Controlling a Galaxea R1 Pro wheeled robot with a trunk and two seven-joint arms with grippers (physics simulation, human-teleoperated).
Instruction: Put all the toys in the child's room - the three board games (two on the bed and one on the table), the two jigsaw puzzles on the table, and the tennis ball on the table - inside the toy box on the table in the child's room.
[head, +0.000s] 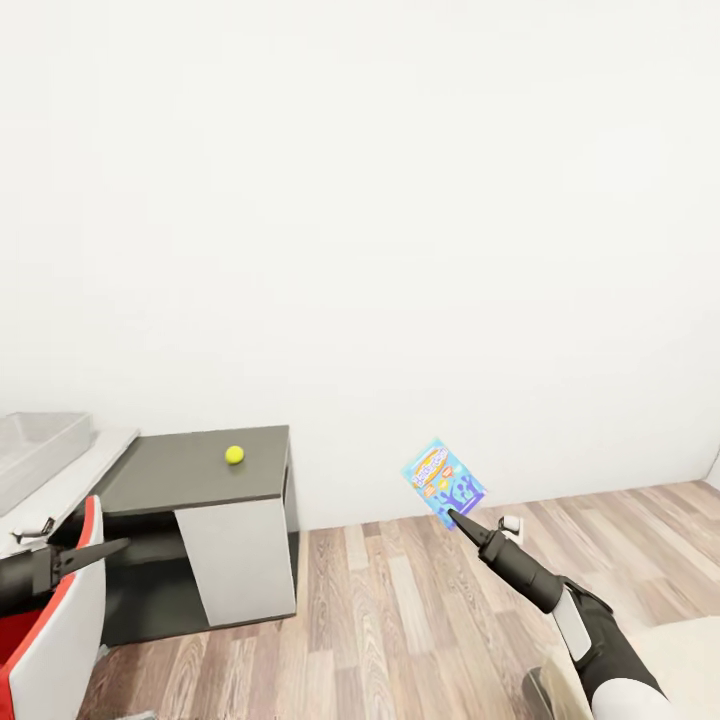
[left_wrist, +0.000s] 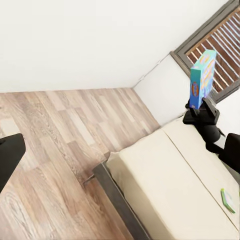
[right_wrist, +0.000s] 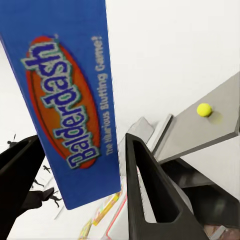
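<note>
Toy box (head: 40, 445) sits at nine o'clock in the head view, a shallow light grey bin on the white top of the table (head: 70, 480); only its near corner shows, and nothing can be made out inside that part. Just beside it, on the table's lower dark grey section, the tennis ball (head: 234, 455) lies alone, out in the open and well apart from both arms.

Toward four o'clock the right gripper (head: 455, 512) holds a blue board game (head: 443, 481) lettered "Balderdash", raised above the wood-plank floor (head: 400, 600) with its lid tilted toward the camera. In the right wrist view the two dark fingers (right_wrist: 150, 185) stand on either side of the box, clamped on its lower end.

At eight o'clock the left gripper (head: 105, 548) points toward the table's open shelf; its jaws are spread wide apart with nothing between them.

In the left wrist view a green-and-white board game (left_wrist: 228, 200) lies flat on the cream bed (left_wrist: 165, 180).
</note>
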